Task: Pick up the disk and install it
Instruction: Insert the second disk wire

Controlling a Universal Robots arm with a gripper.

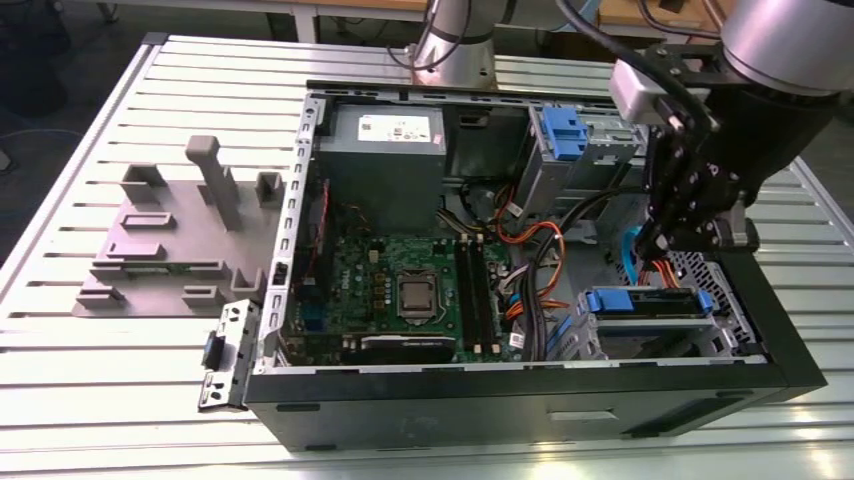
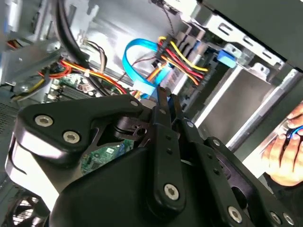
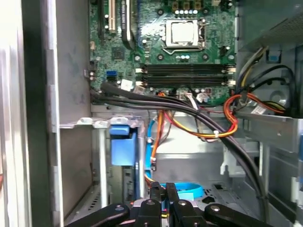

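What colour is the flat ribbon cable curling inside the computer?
Light blue. The ribbon cable shows best in the second wrist view, looping beside red and yellow wires.

The black gripper spreads across the lower half of the frame, its two slim fingers pressed together and pointing up toward the middle of the picture. Just past the fingertips a blue ribbon cable loops beside a bundle of red, yellow and orange wires, with a grey metal bay to the right. A person's hand shows at the right edge.
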